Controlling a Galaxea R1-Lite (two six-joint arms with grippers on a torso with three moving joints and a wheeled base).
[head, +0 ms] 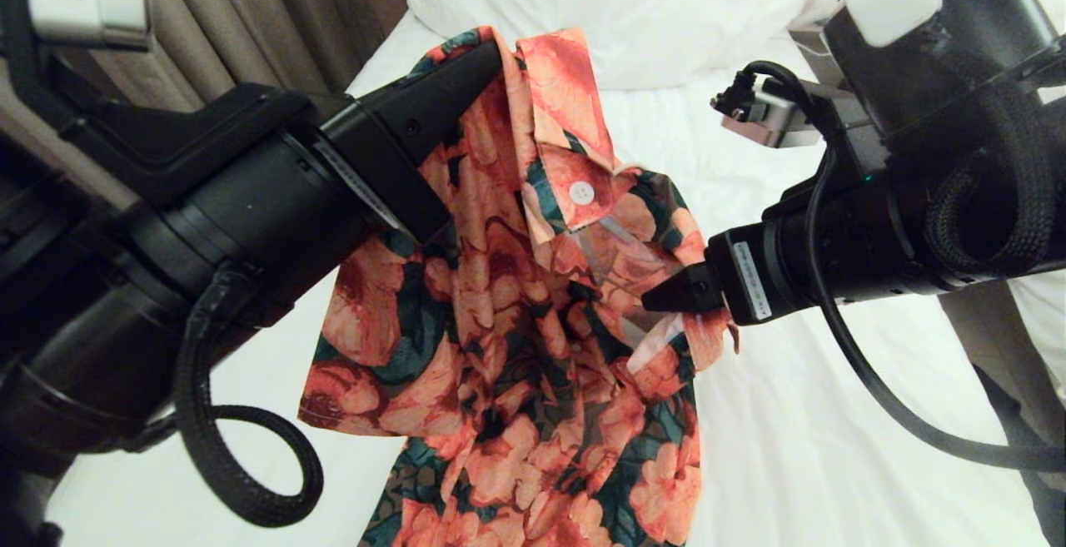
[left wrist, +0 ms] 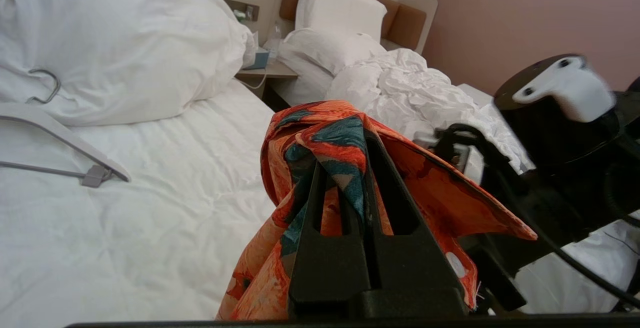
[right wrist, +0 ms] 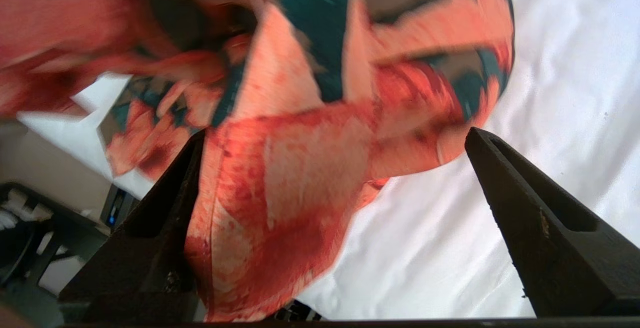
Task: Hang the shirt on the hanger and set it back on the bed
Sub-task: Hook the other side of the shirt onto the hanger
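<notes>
Shirt [head: 516, 314] hangs over the bed [head: 833, 414], pinched at the collar by the left gripper [head: 491, 52], fingers clamped tight on the cloth. Right gripper [right wrist: 330, 168] sits at the shirt's right edge with fingers spread wide, a fold between them. Plenty of bare sheet on both sides. Only the left wrist view catches a white hanger [left wrist: 65, 143] by the pillow [left wrist: 125, 43].
</notes>
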